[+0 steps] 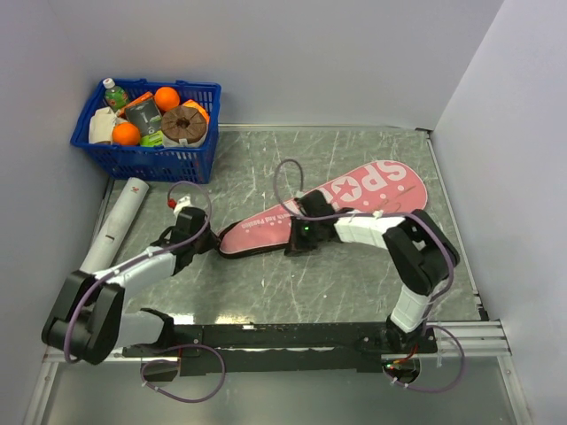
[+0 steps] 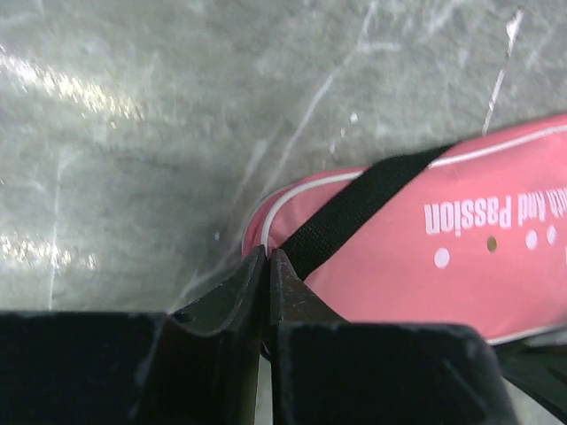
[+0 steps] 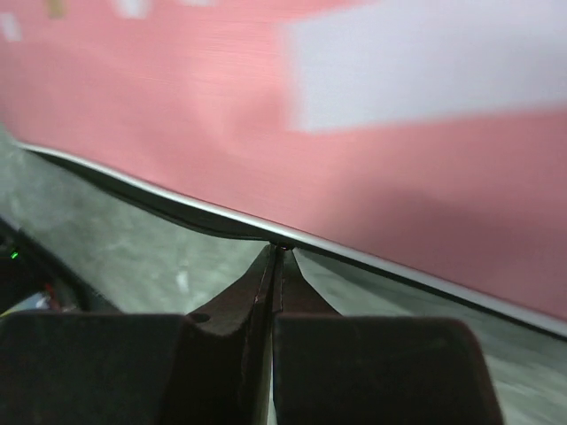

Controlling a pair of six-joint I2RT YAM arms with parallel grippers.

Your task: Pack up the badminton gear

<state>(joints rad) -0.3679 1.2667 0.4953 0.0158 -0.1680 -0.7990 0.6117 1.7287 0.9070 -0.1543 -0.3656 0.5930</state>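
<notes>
The long pink racket bag lies diagonally across the table, its wide end with white lettering at the far right. My left gripper is shut at the bag's narrow end; in the left wrist view its tips pinch the black strap of the bag. My right gripper is shut at the bag's near edge; in the right wrist view its tips close on the dark zip line under the bag. A white tube lies at the left. No rackets or shuttlecocks show.
A blue plastic basket of groceries stands at the far left corner. Grey walls close in the table on the left, back and right. A black rail runs along the near edge.
</notes>
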